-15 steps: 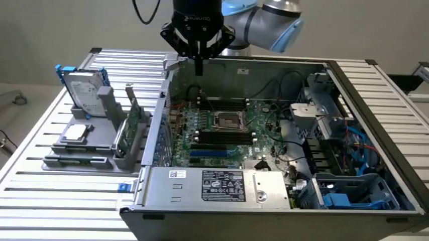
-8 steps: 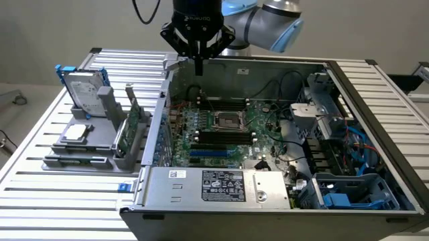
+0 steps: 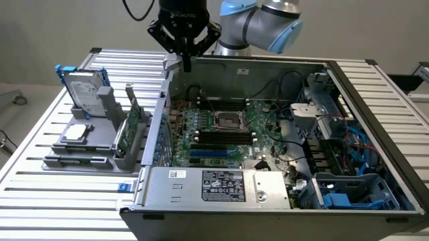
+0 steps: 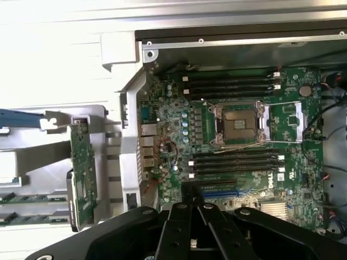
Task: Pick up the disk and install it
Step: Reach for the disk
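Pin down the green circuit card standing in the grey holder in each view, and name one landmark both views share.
Exterior view: the green rectangular circuit card stands on edge in the grey plastic holder, toward the exterior view's left, outside the computer case.
Wrist view: the card appears edge-on, outside the case's metal side wall, across from the green motherboard.
Shared landmark: the square silver processor socket on the motherboard.

Room above the disk (image 3: pixel 84 91); green card (image 3: pixel 126 131) stands beside.
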